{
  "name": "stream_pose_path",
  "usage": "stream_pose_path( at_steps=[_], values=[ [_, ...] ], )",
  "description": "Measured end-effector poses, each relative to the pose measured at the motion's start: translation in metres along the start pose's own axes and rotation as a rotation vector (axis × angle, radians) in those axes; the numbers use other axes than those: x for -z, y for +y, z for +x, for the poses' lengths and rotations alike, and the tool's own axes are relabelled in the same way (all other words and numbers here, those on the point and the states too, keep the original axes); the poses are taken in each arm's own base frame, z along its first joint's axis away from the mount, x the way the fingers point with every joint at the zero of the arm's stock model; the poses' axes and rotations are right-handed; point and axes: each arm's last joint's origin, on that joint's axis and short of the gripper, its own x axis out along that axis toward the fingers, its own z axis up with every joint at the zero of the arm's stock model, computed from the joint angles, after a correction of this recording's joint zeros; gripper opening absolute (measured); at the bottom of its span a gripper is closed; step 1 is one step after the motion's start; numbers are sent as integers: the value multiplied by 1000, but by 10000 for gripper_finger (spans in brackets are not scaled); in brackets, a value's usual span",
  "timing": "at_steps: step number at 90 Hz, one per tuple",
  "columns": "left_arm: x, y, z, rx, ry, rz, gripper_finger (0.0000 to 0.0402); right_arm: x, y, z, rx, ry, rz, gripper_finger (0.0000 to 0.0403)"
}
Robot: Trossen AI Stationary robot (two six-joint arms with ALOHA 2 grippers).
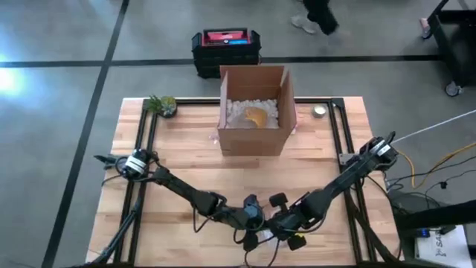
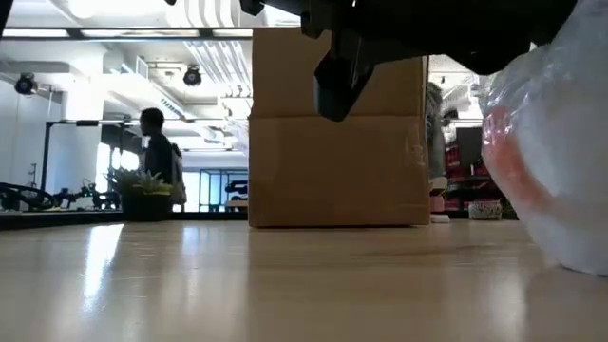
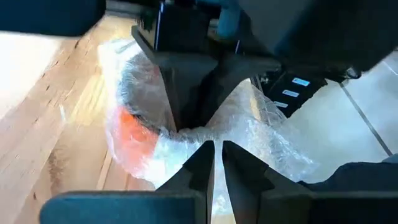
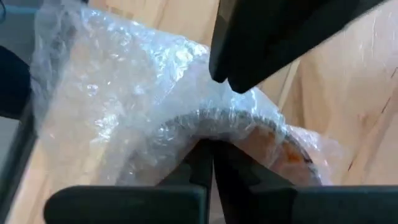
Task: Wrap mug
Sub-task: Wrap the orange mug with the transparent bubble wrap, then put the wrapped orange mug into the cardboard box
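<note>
At the near edge of a pale wooden desk (image 1: 186, 164), both dark arms meet over an orange mug (image 3: 134, 134) bundled in clear bubble wrap (image 4: 124, 87). The left gripper (image 3: 214, 155) has its jaws pressed nearly together, pinching a fold of the wrap at the mug's rim. The right gripper (image 4: 211, 155) likewise has its jaws squeezed onto the wrap over the rim, meeting the bundle from the opposite side, so the mug sits between the two sets of jaws. From overhead the arms hide the mug completely, and in the table-level view only its blurred orange side behind plastic shows, cut off at the frame edge. Well beyond the jaws, toward the far side of the desk, an open cardboard box (image 1: 253, 112) holds white packing peanuts (image 1: 239, 112) and a tan object (image 1: 256, 117) too small to identify. A small potted plant (image 1: 162, 105) stands at the far left corner, a small round object (image 1: 320, 112) at the far right. Past the desk lie a grey floor, a black and red case (image 1: 225, 49), and a person (image 2: 157, 157) standing in the bright room behind.
</note>
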Motion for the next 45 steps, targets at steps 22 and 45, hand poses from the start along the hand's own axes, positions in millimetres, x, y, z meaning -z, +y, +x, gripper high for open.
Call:
stream_pose_path(
  at_steps=[22,45],
  values=[
    [-1,-1,0,9,-4,-2,20,9,-4,-11,27,73,27,3],
    [0,-1,0,10,-2,1,20,17,-3,-40,28,62,24,81]
  ],
)
